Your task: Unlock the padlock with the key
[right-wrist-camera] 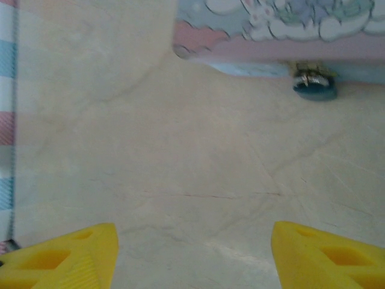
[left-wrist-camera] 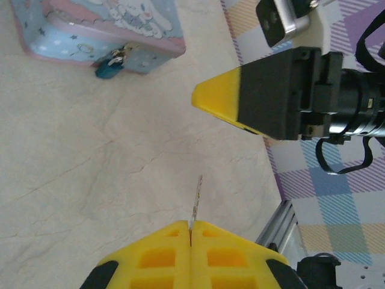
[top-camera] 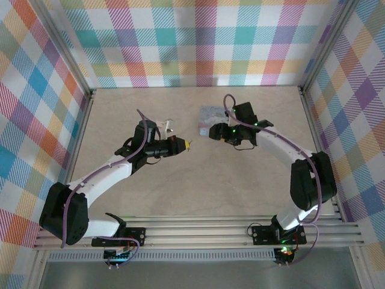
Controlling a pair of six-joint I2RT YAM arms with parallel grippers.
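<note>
left gripper (left-wrist-camera: pixel 190 233) at bottom edge, yellow tips pressed flush together; the key (left-wrist-camera: pixel 197 197) pinched in the seam, thin blade sticking out over the table (left-wrist-camera: pixel 90 180); tin (left-wrist-camera: pixel 108 27) top left, pale blue cartoon print; the padlock (left-wrist-camera: pixel 110 65) hangs at its near face, well apart from the key tip; right gripper (left-wrist-camera: pixel 210 99) enters from the right, yellow tip pointing left, touching nothing

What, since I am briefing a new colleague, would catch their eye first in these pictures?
The left gripper, yellow fingers shut on a thin metal key, sits at the bottom of the left wrist view. Farther up lies a pale-blue cartoon-print tin with a tiny dark-blue padlock hanging on its side. The right gripper faces that padlock with jaws open.
</note>
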